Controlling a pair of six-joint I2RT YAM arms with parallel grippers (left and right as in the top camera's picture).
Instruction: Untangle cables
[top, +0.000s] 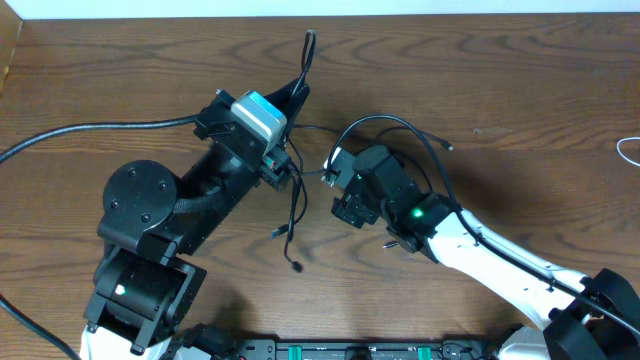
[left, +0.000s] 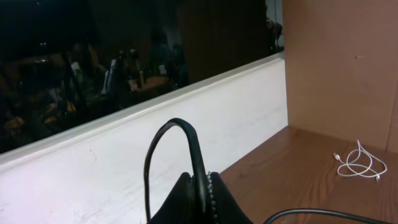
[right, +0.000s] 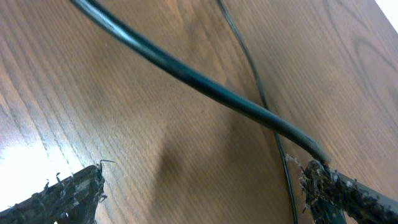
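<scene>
- Wood-grain tabletop (top: 520, 80) runs back to a pale wall (left: 124, 155).
- Left arm reaches toward that wall. Its left tool (left: 200, 190) is pinched tight on a loop (left: 186, 134) of black cable that arches above the tips.
- Right arm stretches in from the right side. Its right tool (right: 204, 171) is spread wide, gripping nothing, low over two crossing strands.
- The black cables (top: 291, 215) trail between both arms, one loose end toward the front.
- A white cable (left: 359, 165) lies coiled well apart, far right.
</scene>
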